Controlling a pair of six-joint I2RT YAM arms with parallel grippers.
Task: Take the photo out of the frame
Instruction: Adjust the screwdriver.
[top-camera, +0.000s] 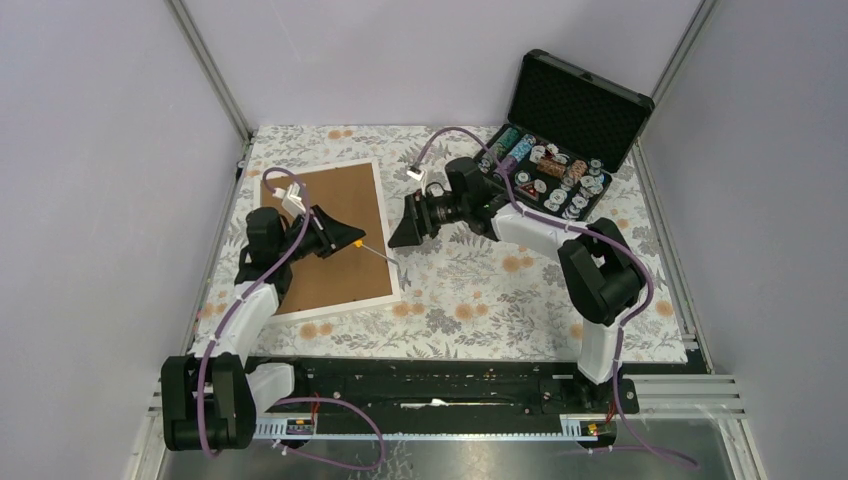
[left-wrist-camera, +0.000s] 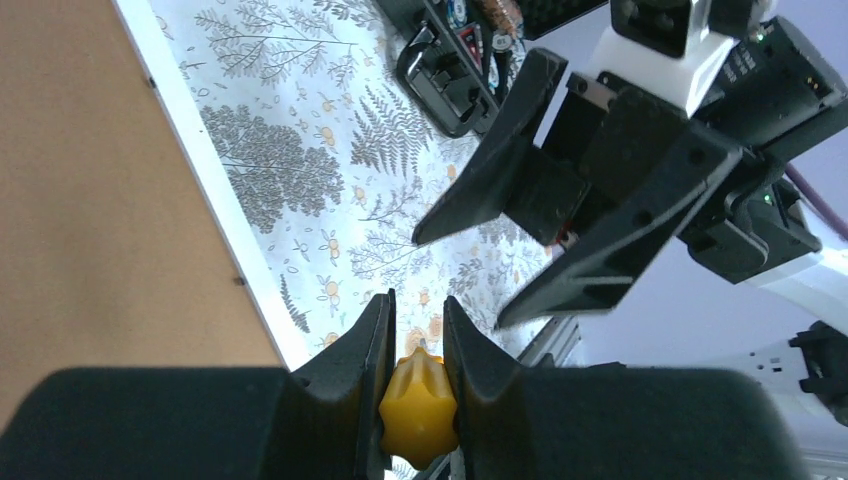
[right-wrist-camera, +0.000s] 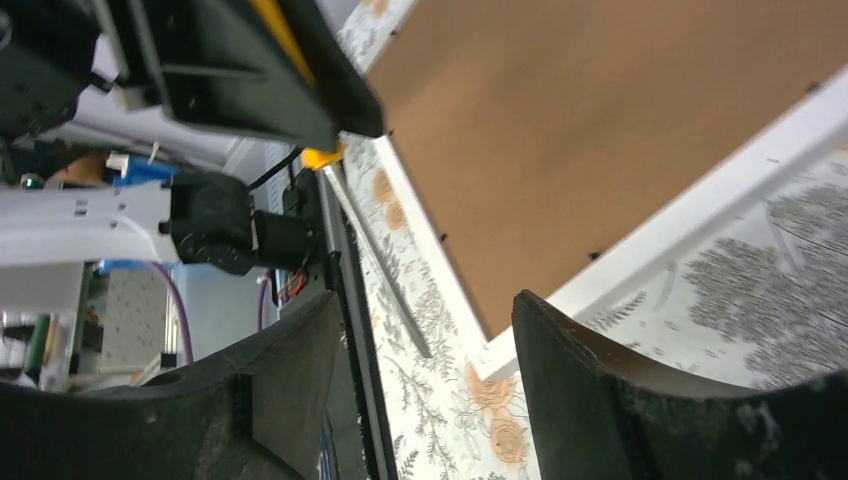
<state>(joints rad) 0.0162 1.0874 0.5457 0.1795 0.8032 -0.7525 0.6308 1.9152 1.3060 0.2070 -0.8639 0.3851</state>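
Observation:
The frame (top-camera: 322, 200) lies face down on the left of the table, brown back up inside a narrow white border (left-wrist-camera: 215, 205). The photo is hidden under that backing. My left gripper (left-wrist-camera: 415, 305) hangs over the frame's right edge, shut on the yellow handle (left-wrist-camera: 418, 405) of a screwdriver. Its thin metal shaft (top-camera: 382, 255) points right and down to the cloth past the frame's edge (right-wrist-camera: 385, 275). My right gripper (right-wrist-camera: 425, 305) faces the left one just right of the frame, open, with nothing between its fingers (left-wrist-camera: 480, 190).
An open black case of poker chips (top-camera: 560, 150) stands at the back right. A floral cloth (top-camera: 480, 290) covers the table. Metal rails and grey walls close in the left, right and back sides.

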